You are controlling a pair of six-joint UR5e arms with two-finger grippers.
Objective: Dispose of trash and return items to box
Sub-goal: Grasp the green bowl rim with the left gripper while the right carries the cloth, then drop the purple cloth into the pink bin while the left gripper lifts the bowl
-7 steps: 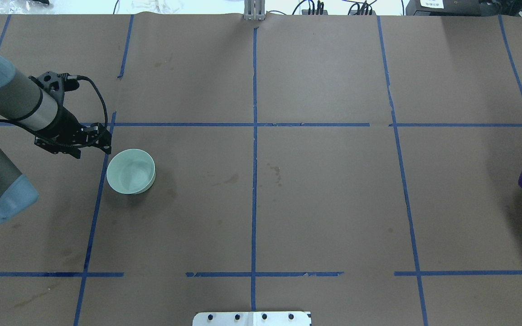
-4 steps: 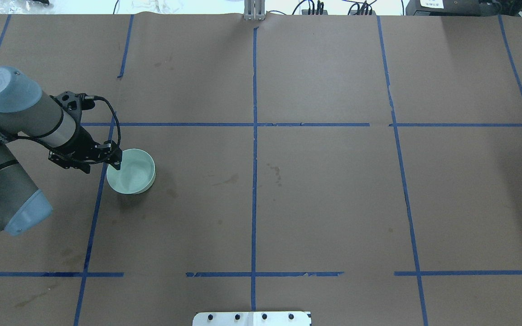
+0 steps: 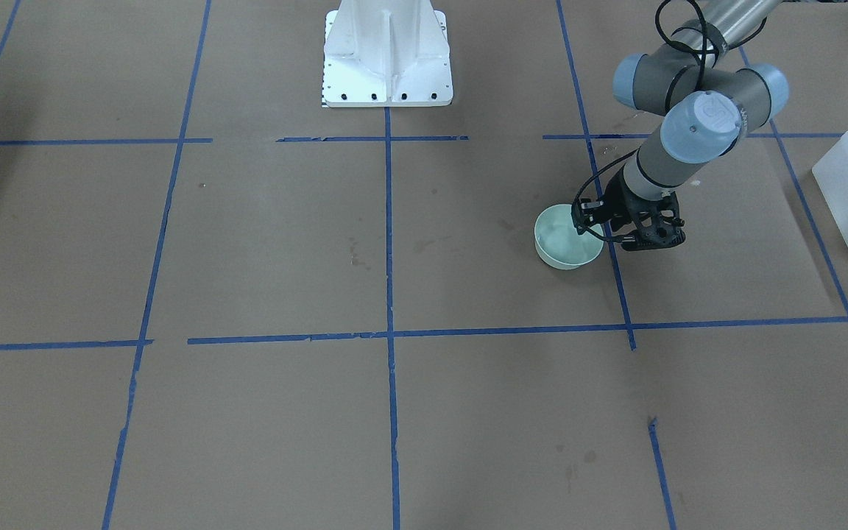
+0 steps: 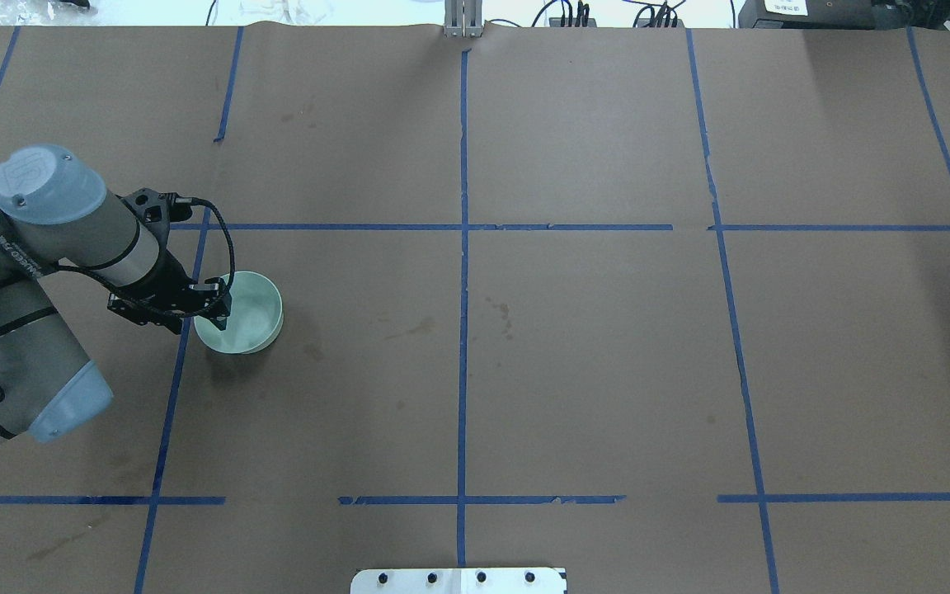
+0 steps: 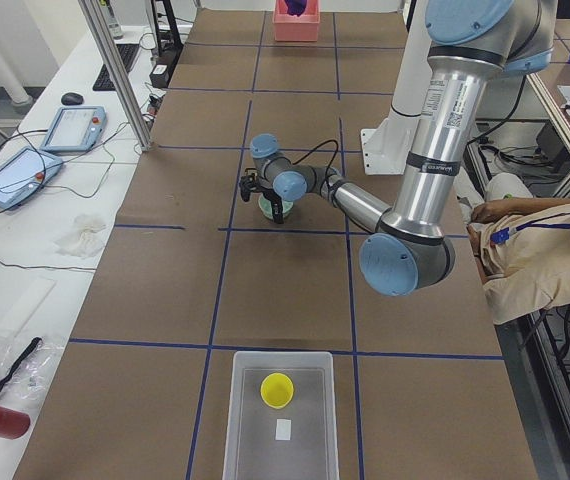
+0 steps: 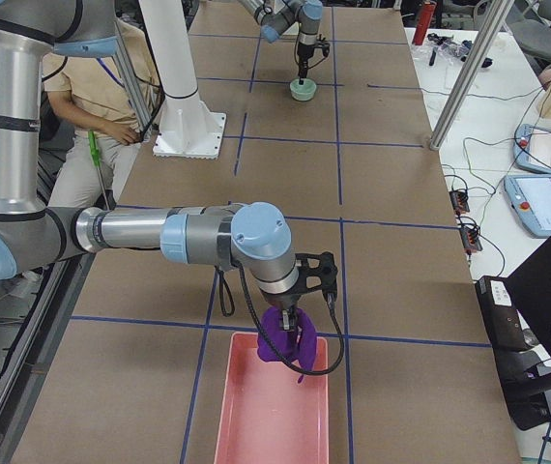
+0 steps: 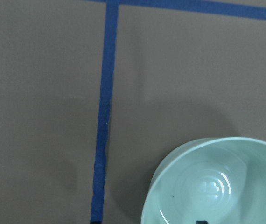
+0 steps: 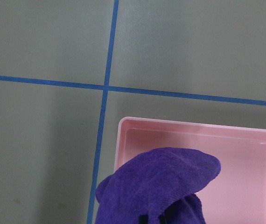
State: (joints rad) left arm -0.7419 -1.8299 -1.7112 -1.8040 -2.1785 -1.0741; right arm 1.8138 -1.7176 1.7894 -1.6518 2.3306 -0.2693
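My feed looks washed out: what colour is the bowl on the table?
The bowl is pale mint green, clearest in the left wrist view.

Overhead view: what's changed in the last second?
The left tool swung right and back toward the robot, from beside the mint bowl to over its left rim; whether it grips is unclear. The purple cloth left the frame's right edge. The bowl stayed put.

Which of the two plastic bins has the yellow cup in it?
The frosted white bin: the yellow cup sits inside it. The pink bin only has a purple cloth held above it.
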